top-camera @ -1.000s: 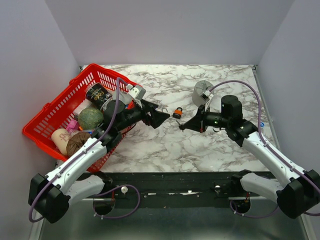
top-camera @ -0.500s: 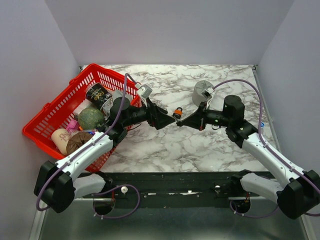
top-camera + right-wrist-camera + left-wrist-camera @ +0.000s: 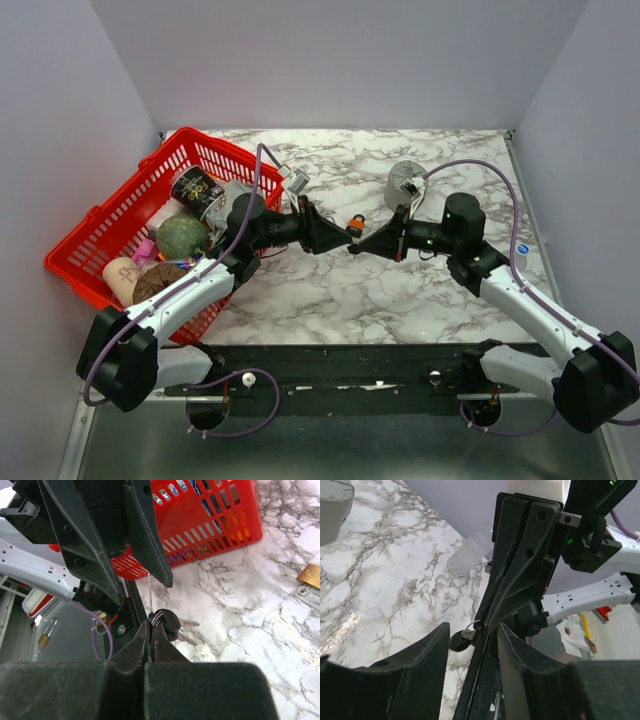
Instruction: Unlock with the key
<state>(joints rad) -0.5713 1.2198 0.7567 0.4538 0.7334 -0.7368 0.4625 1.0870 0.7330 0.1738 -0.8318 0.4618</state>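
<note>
Right wrist view: my right jaws, closed, pinch the key (image 3: 169, 623), blade pointing right; my left jaws gape just above.

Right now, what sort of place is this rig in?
Probably a lab test cell, not a home: plain white walls box in a marble-pattern tabletop, and a red basket of mixed props sits at its left.

- Top external view looks down from above and behind both arms, over the whole desk (image 3: 420, 290).
- Left wrist view sits close behind the left tool (image 3: 471, 631), facing the right tool (image 3: 484, 622) just ahead.
- Right wrist view mirrors it; both share the meeting tips.
</note>
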